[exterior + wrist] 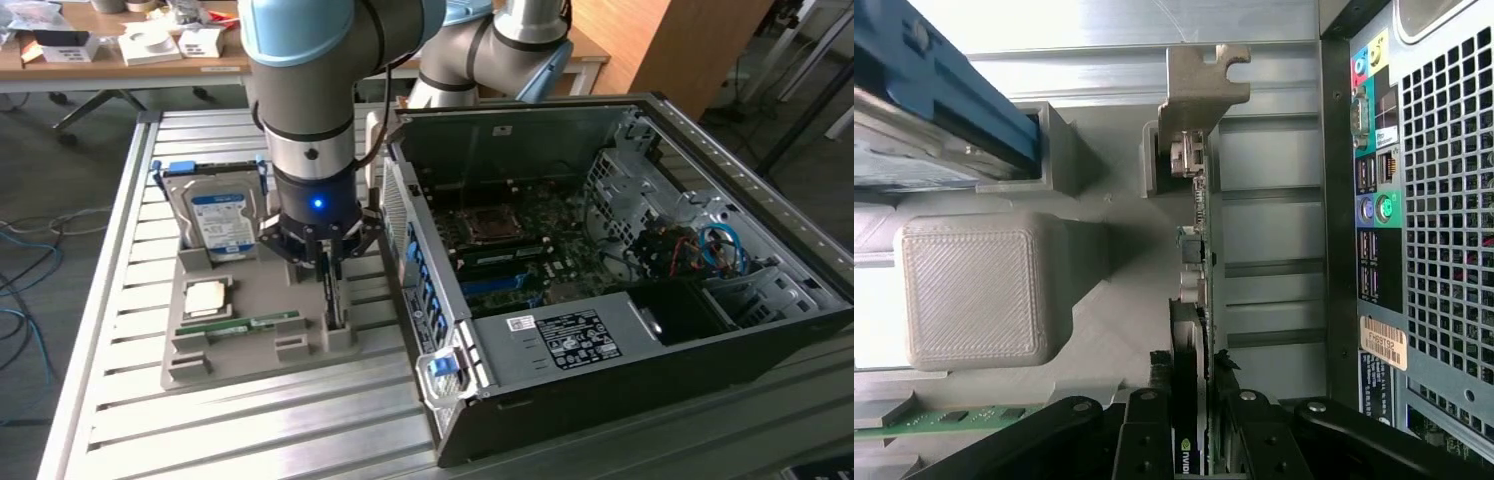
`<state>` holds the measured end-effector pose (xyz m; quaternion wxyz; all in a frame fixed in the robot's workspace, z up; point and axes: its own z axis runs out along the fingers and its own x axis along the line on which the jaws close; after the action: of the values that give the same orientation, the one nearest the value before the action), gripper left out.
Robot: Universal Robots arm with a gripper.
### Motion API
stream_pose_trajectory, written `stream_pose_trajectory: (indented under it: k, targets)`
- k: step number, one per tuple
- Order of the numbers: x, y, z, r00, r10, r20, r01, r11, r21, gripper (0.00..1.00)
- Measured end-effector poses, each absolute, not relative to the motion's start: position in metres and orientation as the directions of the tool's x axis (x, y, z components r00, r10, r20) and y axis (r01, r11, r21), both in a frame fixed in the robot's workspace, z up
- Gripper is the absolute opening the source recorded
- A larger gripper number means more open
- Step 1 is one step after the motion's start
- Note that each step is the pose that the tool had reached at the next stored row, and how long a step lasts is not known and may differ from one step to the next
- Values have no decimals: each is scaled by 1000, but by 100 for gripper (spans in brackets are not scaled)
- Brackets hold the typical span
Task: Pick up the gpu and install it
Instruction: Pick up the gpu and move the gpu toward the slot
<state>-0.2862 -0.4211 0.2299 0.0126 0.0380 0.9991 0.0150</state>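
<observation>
Gpu (pixel 332 298) (pixel 1199 250) stands on edge in the grey holder (pixel 200 365), hard drive (pixel 220 222) on the exterior view's left. Its long axis runs alongside the computer case (pixel 574 340), just left of it. The hand (pixel 330 262) (pixel 1194 440) is narrowed onto both faces, away from the bracket (pixel 1199 85).

Bright diffuse light; glare on table (pixel 1104 40); soft shadows.

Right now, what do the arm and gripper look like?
The arm is thick, grey and cylindrical with light-blue joint caps; a black cable runs down it, and its black wrist section carries a glowing blue light. The gripper is black, built from bolted linkages.
</observation>
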Motion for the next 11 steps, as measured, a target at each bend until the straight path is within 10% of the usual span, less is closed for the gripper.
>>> stream_pose_trajectory:
  k: [11]
  targets:
    - [-286, -421, 230, -997, 72, -24, 71, 997, 31, 26]
